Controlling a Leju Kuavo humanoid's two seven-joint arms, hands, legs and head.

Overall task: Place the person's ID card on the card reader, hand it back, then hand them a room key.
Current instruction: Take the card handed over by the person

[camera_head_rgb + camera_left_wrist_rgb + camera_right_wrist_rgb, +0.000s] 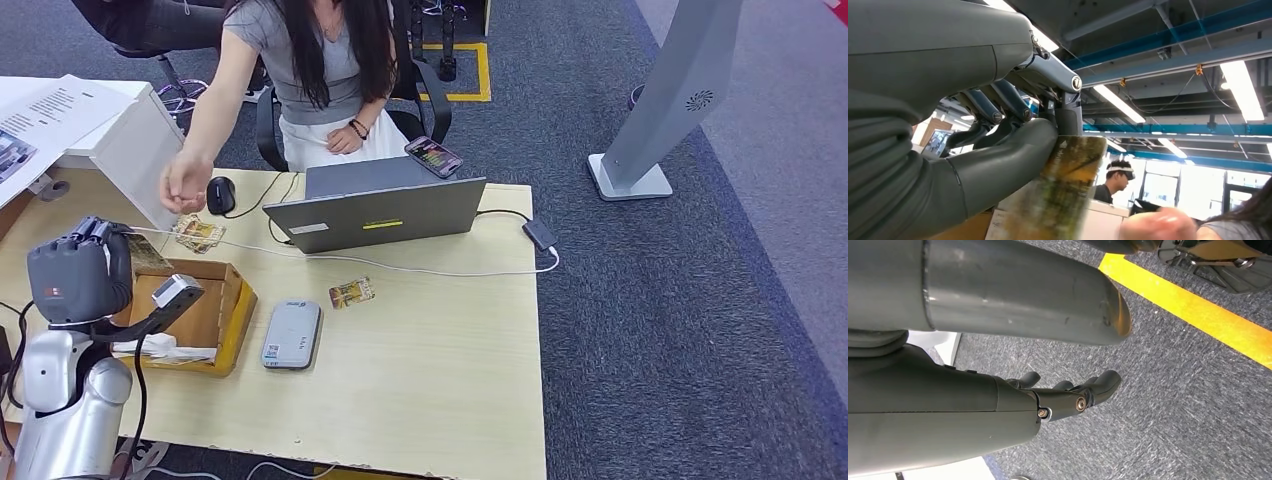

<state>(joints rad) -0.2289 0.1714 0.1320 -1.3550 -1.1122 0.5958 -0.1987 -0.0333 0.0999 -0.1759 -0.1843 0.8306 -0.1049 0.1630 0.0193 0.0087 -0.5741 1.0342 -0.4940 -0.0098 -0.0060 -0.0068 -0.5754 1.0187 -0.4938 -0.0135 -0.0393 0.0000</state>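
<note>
Pale wooden desk carrying laptop, cardboard box and card reader; person seated at far side.

Left hand: raised above the box, pinching a card between thumb and fingers. Not readable whether ID card or room key. Person's hand: stretched out just beyond the held card, apart from it.

Right hand: hanging over grey carpet, fingers loosely bent and apart, holding nothing.

Card orientation: long axis in line with the fingers; gripped end buried in the pinch, free end hanging down toward the box. Printed face blurred in left wrist view.

Probable faults:
- Drop into the box or onto the desk, caused by releasing before the person's fingers close on the free end.
- Slip or twist in the pinch, caused by the narrow hold near one end.
- Mix-up with the loose card lying beside the reader, caused by similar print.
</note>
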